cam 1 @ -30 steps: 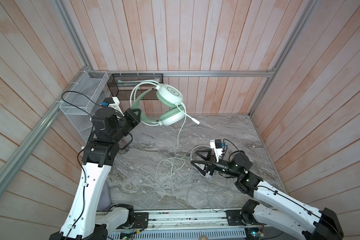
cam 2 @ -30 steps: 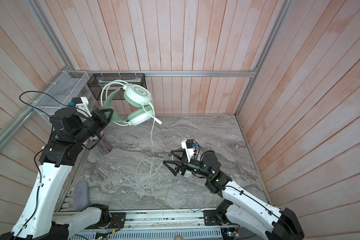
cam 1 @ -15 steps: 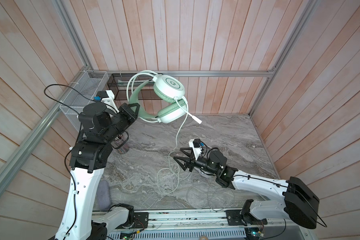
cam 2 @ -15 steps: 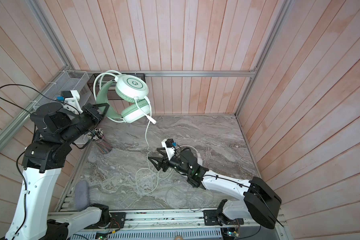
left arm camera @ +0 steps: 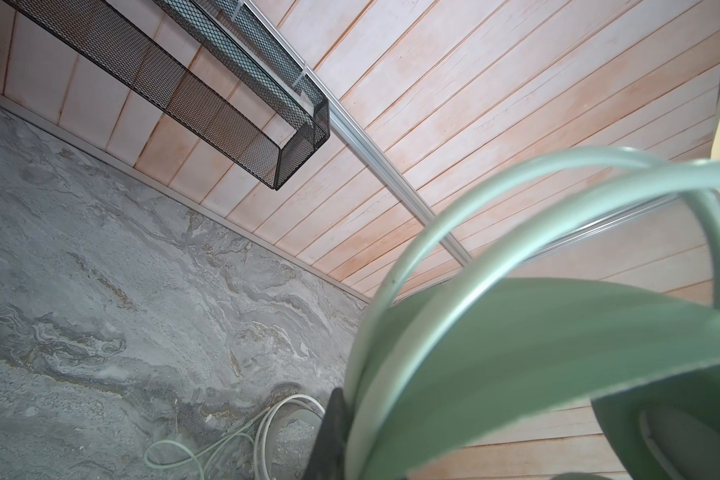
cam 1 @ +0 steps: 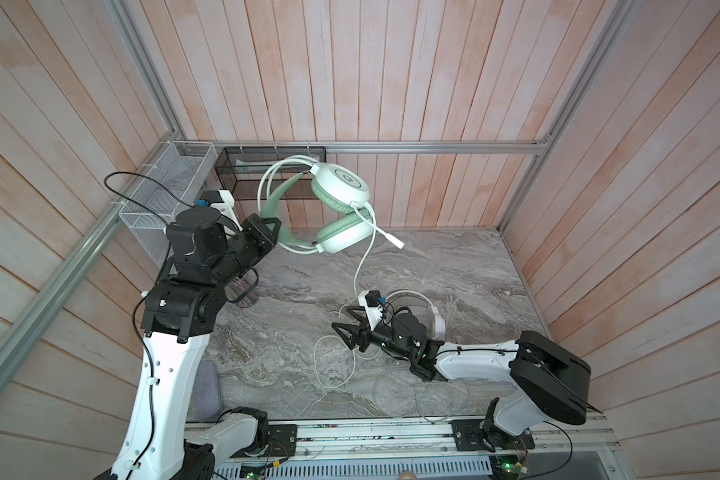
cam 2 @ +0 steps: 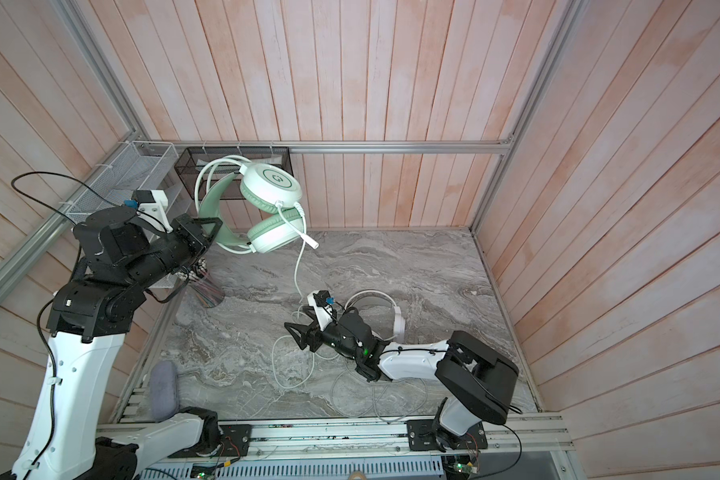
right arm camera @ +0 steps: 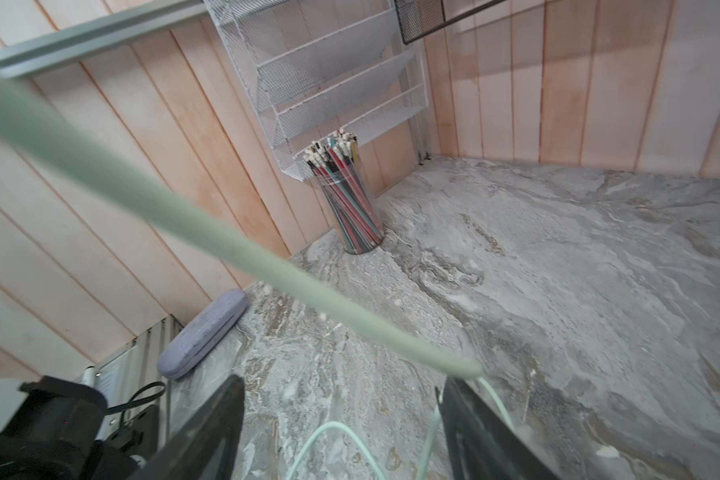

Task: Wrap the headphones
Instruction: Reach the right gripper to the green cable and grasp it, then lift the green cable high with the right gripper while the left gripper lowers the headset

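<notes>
While my left gripper [cam 1: 274,230] is raised high, its jaws clamped tight on the padded band [cam 1: 284,204] of the pale mint green over-ear headset [cam 1: 341,237], both round earcups [cam 1: 341,189] hang in the air above the grey marbled tabletop [cam 1: 454,266]. From the cups the thin mint cable [cam 1: 360,266] drops to the table and lies there in loose loops. My right gripper [cam 1: 342,321] sits low over those loops with its jaws spread apart. In the right wrist view a strand runs between the black fingers [right arm camera: 208,428]; whether it touches either one I cannot tell. Just behind that wrist, the white over-ear headset [cam 1: 437,328] lies flat on the table.
</notes>
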Robot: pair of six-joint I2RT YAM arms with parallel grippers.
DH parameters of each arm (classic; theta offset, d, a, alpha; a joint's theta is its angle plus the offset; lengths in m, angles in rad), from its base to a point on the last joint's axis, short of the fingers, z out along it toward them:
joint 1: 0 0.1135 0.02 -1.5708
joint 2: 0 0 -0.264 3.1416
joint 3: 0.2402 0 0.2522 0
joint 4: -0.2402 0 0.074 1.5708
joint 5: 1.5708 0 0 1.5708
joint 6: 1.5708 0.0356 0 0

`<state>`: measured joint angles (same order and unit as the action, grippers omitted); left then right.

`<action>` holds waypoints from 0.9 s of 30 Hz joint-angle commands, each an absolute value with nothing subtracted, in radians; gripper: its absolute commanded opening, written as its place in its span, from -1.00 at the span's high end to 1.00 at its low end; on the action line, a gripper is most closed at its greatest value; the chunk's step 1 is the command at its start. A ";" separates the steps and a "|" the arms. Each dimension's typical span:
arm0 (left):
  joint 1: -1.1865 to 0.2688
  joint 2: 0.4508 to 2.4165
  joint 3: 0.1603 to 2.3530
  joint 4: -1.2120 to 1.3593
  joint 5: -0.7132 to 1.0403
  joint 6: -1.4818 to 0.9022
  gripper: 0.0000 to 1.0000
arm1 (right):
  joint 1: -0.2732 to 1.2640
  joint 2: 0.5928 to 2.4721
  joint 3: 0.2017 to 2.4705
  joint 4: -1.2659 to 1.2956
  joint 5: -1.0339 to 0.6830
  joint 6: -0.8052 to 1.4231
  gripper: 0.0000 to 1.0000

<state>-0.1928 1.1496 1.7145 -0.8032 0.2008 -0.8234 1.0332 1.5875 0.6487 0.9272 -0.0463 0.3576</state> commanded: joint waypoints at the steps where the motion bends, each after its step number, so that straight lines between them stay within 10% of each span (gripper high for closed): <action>1: -0.195 1.125 1.726 -0.764 0.190 -0.850 1.00 | 1.032 1.661 0.663 0.985 0.057 0.314 -0.40; 15: -0.195 1.120 1.750 -0.784 0.172 -0.862 1.00 | 1.037 1.856 0.676 1.089 0.073 0.425 -0.22; 21: -0.195 1.122 1.756 -0.803 0.137 -0.844 1.00 | 1.038 1.896 0.748 1.018 0.069 0.420 0.76; 27: -0.196 1.122 1.661 -0.768 0.038 -0.801 1.00 | 1.098 1.746 0.686 0.892 0.109 0.365 1.00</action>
<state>-0.1928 1.1366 1.6936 -0.8425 0.0948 -0.8070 1.0592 1.8305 0.7063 0.9684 0.0757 0.4076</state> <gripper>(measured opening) 0.087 0.070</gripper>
